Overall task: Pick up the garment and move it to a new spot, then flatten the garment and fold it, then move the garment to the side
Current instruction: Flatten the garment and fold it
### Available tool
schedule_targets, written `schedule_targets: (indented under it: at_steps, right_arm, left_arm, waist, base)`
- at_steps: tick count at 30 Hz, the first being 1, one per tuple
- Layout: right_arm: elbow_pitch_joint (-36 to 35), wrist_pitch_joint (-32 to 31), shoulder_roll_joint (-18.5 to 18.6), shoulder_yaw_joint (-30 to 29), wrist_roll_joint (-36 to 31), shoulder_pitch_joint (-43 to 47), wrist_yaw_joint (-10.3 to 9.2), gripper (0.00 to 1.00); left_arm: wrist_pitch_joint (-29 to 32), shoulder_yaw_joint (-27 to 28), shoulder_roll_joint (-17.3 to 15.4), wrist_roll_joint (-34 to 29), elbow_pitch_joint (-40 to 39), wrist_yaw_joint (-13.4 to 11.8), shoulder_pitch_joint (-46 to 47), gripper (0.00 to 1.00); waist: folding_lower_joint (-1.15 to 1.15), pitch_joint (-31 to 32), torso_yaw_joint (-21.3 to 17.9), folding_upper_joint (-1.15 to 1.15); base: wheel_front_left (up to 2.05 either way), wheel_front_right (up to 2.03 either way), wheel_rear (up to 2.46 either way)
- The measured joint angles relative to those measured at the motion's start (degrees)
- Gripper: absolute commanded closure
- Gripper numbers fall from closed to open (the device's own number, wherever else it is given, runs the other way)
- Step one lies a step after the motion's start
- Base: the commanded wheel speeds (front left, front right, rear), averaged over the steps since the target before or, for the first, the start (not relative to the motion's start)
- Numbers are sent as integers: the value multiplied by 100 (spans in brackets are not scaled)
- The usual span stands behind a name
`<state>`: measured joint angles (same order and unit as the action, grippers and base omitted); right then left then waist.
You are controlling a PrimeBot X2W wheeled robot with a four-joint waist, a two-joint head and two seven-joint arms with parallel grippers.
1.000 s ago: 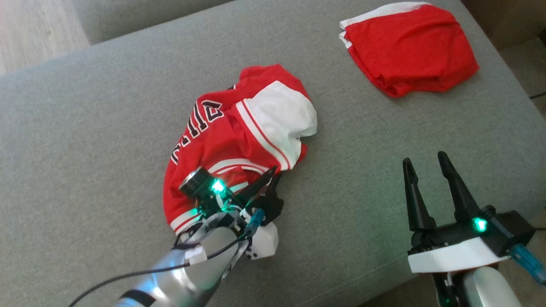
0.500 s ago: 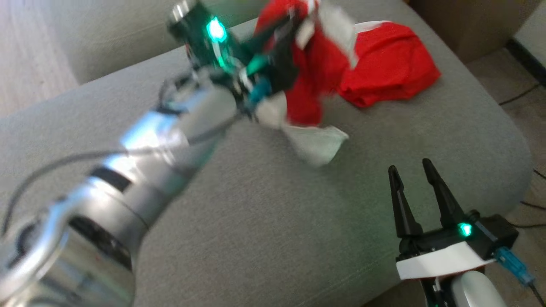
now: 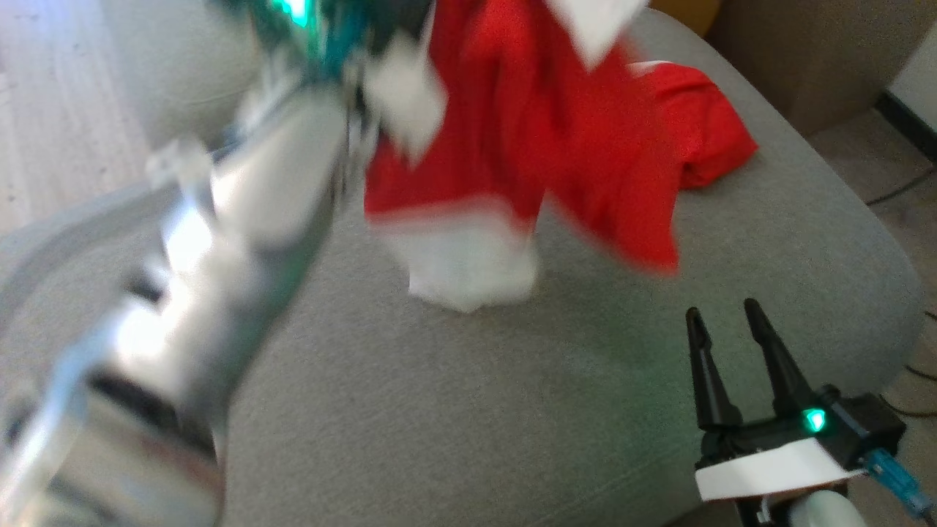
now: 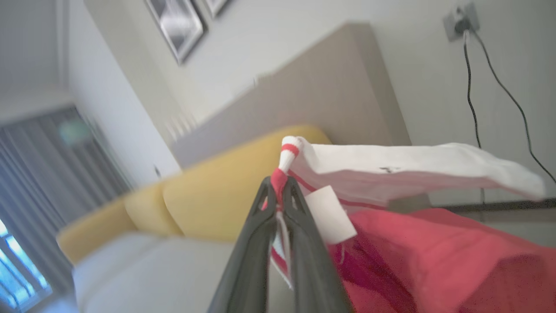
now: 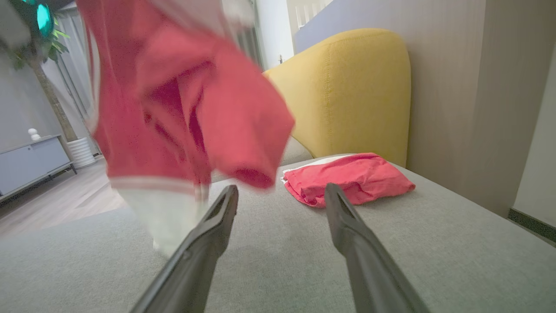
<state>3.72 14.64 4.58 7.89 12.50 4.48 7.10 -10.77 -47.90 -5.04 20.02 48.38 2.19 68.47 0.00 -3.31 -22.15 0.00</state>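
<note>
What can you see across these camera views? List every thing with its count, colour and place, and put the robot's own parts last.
jersey: one, red with white trim, hanging above the sofa from the left gripper
folded garment: one, red with a white edge, lying at the sofa's far end
sofa: one, grey, beneath both garments
sofa backrest: one, yellow, behind the grey seat
cabinet: one, grey, standing on the wooden floor
framed pictures: two, dark frames, on the wall
wall socket: one, grey, on the wall, dark cable hanging from it
left gripper: one, dark fingers, shut on the jersey's striped trim
right gripper: one, dark fingers, open and empty, over the sofa's near edge
</note>
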Motion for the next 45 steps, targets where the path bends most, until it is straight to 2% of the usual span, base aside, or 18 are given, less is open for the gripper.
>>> schedule_targets:
  at_steps: [5, 7, 10, 16, 17, 18, 22, 27, 30, 39, 45]
  right_arm:
    - [-83, 0, 5, -133, -49, 97, 0, 0]
    - [-94, 0, 7, -142, -49, 112, 0, 0]
    - [-120, 0, 8, -152, -49, 103, 0, 0]
    - [-129, 0, 18, -192, -57, 108, 0, 0]
    - [-129, 0, 19, -197, -57, 110, 0, 0]
    - [-129, 0, 19, -202, -57, 111, 0, 0]
    - [-129, 0, 21, -197, -57, 113, 0, 0]
    - [-127, 0, 65, -188, -57, 120, 0, 0]
    - [-125, 0, 91, -176, -57, 135, 0, 0]
    - [-113, 0, 93, -49, -56, 151, 0, 0]
    - [-102, 0, 98, -32, -55, 146, 0, 0]
  left_arm:
    - [223, 12, -212, 681, 129, 27, -2362, 100]
    - [222, 23, -349, 846, 116, -79, -3112, 100]
    - [126, 190, -497, 1111, -69, -291, -3927, 100]
    - [-57, 368, -610, 1430, -915, -680, -4948, 100]
    - [-79, 369, -658, 1432, -1077, -748, -5098, 62]
    - [-90, 369, -705, 1445, -1232, -829, -5247, 0]
    - [-89, 332, -898, 1354, -1801, -1240, -5736, 0]
    - [-94, -4, -1209, 424, -2705, -2009, -5782, 0]
    - [87, -270, -1270, -44, -3105, -2228, -5616, 0]
    - [627, -704, -1245, -817, -3062, -2320, -4707, 0]
    - [717, -784, -1084, -909, -2492, -2179, -4278, 0]
  waist:
    - [0, 30, 341, 0]
    - [0, 27, 470, 0]
    - [0, 11, 630, 0]
    - [0, -24, 875, 0]
    - [0, -28, 911, 0]
    - [0, -30, 943, 0]
    - [0, -21, 1015, 0]
    - [0, 18, 1030, 0]
    - [0, 24, 1018, 0]
    - [0, -49, 894, 0]
    - [0, -131, 755, 0]
  base:
    - [0, 0, 0]
    - [0, 0, 0]
    - [0, 0, 0]
    - [0, 0, 0]
    - [0, 0, 0]
    - [0, 0, 0]
    - [0, 0, 0]
    - [0, 0, 0]
    - [0, 0, 0]
    - [0, 0, 0]
    - [0, 0, 0]
